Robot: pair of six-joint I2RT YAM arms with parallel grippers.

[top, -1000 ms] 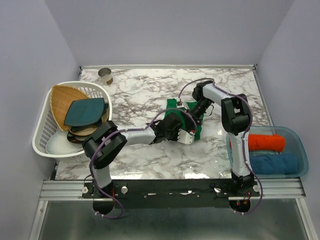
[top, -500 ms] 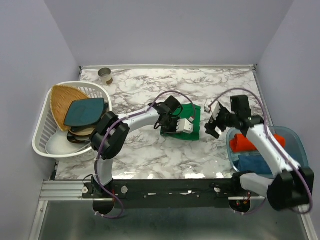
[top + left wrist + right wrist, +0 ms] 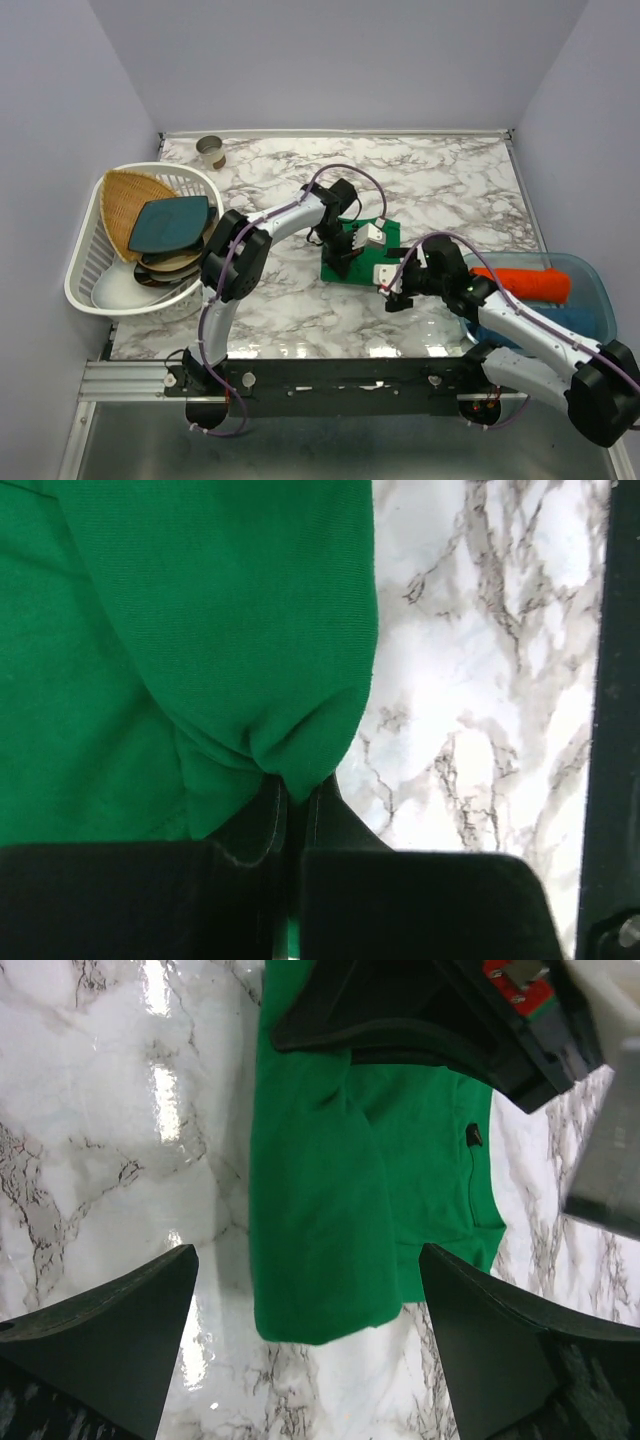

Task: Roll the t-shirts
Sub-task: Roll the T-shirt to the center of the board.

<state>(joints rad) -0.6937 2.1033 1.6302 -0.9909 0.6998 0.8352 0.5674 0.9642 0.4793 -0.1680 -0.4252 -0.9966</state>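
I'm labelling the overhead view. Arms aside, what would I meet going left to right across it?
White basket → green t-shirt → blue bin

- A table (image 3: 290, 315) fills the middle of the top view, its glossy white top veined in grey and black like marble.
- Streaks of glare (image 3: 163, 1090) lie bright on that polished top in the right wrist view.
- A plain, pale lavender back wall (image 3: 330, 60) rises behind the table's far edge.
- A left wall (image 3: 50, 130) and a right wall (image 3: 590, 110) of the same colour close in both sides.
- A ribbed metal rail (image 3: 130, 378) runs along the table's near edge.
- Below the rail lies a dull grey surface (image 3: 350, 450); whether it is floor or shelf cannot be told.
- The light is soft and even, and shadows on the table are faint.
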